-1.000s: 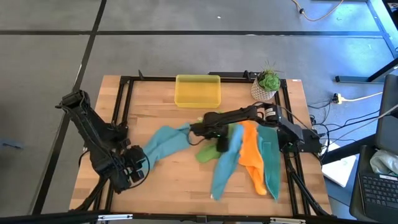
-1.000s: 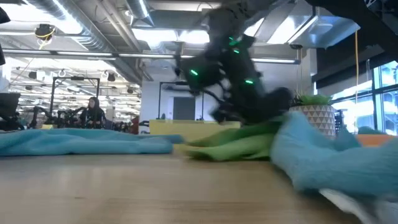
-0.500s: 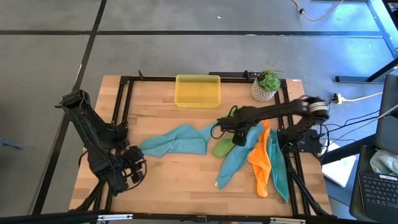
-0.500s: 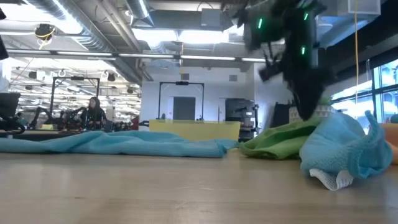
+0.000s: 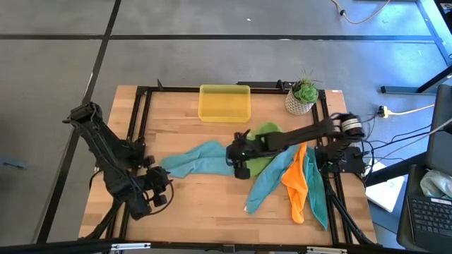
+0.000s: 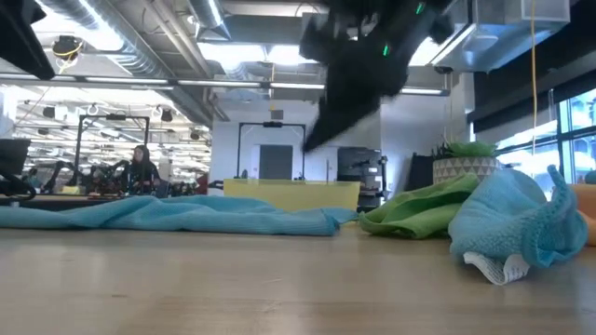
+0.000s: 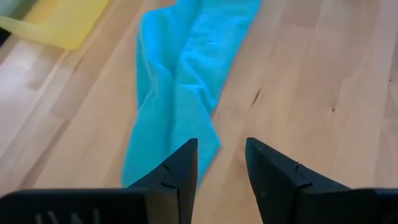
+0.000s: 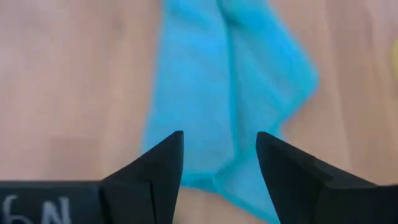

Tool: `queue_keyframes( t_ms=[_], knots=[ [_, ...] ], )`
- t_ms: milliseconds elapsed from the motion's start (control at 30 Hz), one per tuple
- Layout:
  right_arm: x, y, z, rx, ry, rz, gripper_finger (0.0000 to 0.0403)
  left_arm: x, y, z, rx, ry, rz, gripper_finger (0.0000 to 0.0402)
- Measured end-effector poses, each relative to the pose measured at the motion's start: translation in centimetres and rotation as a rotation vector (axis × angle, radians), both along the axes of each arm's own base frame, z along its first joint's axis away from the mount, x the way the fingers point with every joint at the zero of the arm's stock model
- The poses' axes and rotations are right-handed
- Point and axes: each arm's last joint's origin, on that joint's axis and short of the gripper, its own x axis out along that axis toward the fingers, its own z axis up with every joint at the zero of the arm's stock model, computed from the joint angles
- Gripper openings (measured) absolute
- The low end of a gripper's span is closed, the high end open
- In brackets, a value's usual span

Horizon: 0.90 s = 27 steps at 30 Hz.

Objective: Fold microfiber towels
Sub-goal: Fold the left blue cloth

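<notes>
Five microfiber towels (image 5: 272,169) are spread across the table (image 5: 212,204), the leftmost teal towel (image 5: 198,156) being flanked by the right gripper (image 5: 240,161), held unclenched above one end, and the left gripper (image 5: 161,190), parted and empty near the other.

- Right pincer (image 8: 219,163) housing: pale handwritten marks in the right wrist view, cut off by the frame edge. Looks like "6N"; not sure.
- Left pincer (image 7: 221,163) housing: faint pale marks in the left wrist view, cropped, unreadable.
- High view: no legible text on anything.
- Low view: no signs or labels readable in the room behind the table.
</notes>
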Motion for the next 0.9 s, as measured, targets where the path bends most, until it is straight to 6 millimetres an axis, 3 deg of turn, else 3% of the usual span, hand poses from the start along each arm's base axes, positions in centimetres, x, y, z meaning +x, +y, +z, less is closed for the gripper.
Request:
queue_keyframes(
  t_ms=[167, 333, 433, 600, 767, 900],
  knots=[
    [0.6, -2.1, -2.6, 0.186, 0.074, -0.065, 0.0204, 0.7, 0.7, -0.1, 0.035, -0.011, 0.026, 0.0127],
    [0.9, -2.2, -3.4, 0.172, 0.08, -0.034, 0.0204, 2.2, 2.4, -2.0, 0.162, 0.01, -0.014, 0.0127],
    [0.9, -2.2, -3.4, 0.163, 0.081, -0.021, 0.0204, 4.2, 3.8, -3.2, 0.165, 0.033, -0.047, 0.0127],
    [0.8, -1.9, -3.4, 0.155, 0.092, -0.006, 0.0204, 7.7, 7.0, -4.7, 0.036, 0.064, -0.167, 0.0127],
    [0.5, -1.4, -3.6, 0.143, 0.131, 0.02, 0.0204, 8.9, 11.1, -5.6, -0.039, 0.146, -0.164, 0.0127],
    [0.2, -1.0, -3.8, 0.133, 0.171, 0.039, 0.0204, 10.2, 12.9, -5.9, -0.243, 0.048, -0.273, 0.0127]
  ],
)
